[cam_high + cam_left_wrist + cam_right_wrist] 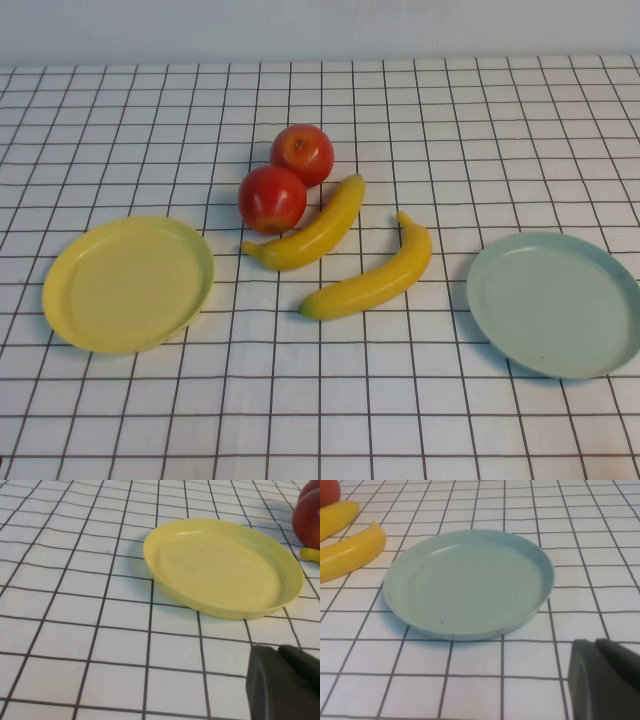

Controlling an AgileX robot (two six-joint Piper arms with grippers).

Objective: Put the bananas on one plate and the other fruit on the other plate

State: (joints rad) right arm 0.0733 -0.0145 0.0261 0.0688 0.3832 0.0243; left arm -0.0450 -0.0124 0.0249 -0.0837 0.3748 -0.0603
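Two red apples [302, 153] [272, 198] touch each other at the table's middle back. Two yellow bananas [312, 228] [375, 276] lie on the cloth just in front of them. The yellow plate [128, 285] sits empty at the left and the mint-green plate [555, 302] sits empty at the right. Neither arm shows in the high view. My left gripper [280, 652] is shut and empty, low over the cloth on the near side of the yellow plate [222, 567]. My right gripper [595, 645] is shut and empty, on the near side of the mint-green plate [467, 582].
A white cloth with a black grid [320, 420] covers the table up to a pale wall at the back. Two apples [309, 517] and a banana tip [310, 555] show beyond the yellow plate. Both bananas [350, 552] [335, 517] lie beside the mint-green plate.
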